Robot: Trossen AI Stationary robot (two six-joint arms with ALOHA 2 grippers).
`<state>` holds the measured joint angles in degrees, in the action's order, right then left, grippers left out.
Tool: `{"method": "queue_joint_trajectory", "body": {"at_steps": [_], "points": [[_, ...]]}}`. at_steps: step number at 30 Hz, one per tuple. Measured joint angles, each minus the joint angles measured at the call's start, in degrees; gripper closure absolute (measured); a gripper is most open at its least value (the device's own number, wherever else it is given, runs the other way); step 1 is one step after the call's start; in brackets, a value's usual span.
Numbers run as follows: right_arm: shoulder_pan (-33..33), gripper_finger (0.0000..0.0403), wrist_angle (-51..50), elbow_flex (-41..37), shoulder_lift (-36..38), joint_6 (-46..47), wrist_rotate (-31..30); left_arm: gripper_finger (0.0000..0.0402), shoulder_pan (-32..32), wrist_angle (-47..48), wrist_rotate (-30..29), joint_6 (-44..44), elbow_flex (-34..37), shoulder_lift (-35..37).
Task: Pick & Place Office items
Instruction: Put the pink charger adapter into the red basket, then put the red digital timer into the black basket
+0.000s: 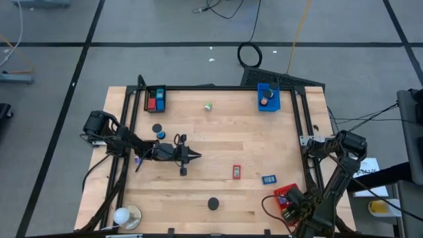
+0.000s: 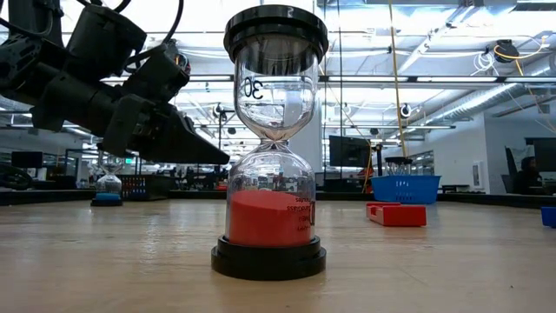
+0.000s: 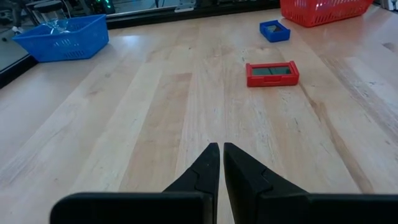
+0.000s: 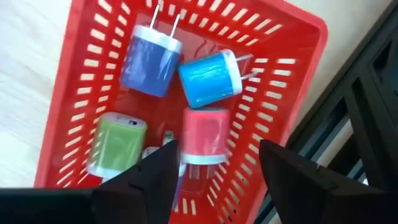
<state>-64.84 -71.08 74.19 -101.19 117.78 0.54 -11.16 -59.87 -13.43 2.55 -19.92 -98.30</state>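
My right gripper (image 4: pixel 214 171) stands open, pointing down over the red basket (image 1: pixel 285 197) at the table's near right corner. In the basket lie several plug-shaped office items: a purple one (image 4: pixel 148 59), a blue one (image 4: pixel 208 78), a green one (image 4: pixel 115 146) and a pink one (image 4: pixel 206 137), which lies below the gap between my fingers. My left gripper (image 3: pixel 221 149) is shut and hovers near the table's middle left (image 1: pixel 196 156), pointing toward the right edge. Ahead of it a red block (image 3: pixel 272 73) and a blue block (image 3: pixel 274 30) lie flat on the table.
An hourglass with red sand (image 2: pixel 271 148) stands near the front edge. A blue basket (image 1: pixel 268 98) and a black tray (image 1: pixel 155 99) sit at the far edge. A green item (image 1: pixel 208 106) and an hourglass with blue sand are also on the table. A round white and tan object (image 1: pixel 125 216) sits near left.
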Motion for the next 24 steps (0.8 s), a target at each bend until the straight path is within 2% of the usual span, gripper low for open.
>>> {"method": "queue_joint_trajectory", "body": {"at_steps": [5, 12, 14, 16, 19, 22, 24], "points": [[0.00, 0.0233, 0.62, -0.11, 0.00, -1.98, -0.50, 0.0371, 0.00, 0.17, 0.02, 0.00, 0.00, 0.00], [1.14, 0.0342, -0.62, 0.49, 1.27, -8.62, -0.39, 0.0371, 0.00, 0.14, 0.02, 0.00, 0.00, 0.00], [1.37, 0.0373, -2.60, 1.28, 2.62, -9.72, -2.26, 0.0371, 0.00, 0.13, -0.04, 0.00, 0.00, 0.00], [1.80, 0.0395, -4.69, 1.33, 3.85, -12.00, -6.86, 0.0371, 0.00, 0.13, -0.04, 0.00, 0.00, 0.00], [2.94, 0.0394, -6.00, 1.33, 5.14, -17.09, -19.61, 0.0371, 0.00, 0.11, -0.07, -0.22, 0.00, 0.00], [5.26, 0.0392, -4.52, 1.11, 5.44, -25.97, -32.33, 0.0371, 0.00, 0.08, -0.07, -1.17, 0.00, 0.00], [7.59, 0.0397, -1.65, -0.13, 5.44, -32.38, -38.51, 0.0371, 0.00, 0.08, -0.09, -1.77, 0.00, 0.00]]}}
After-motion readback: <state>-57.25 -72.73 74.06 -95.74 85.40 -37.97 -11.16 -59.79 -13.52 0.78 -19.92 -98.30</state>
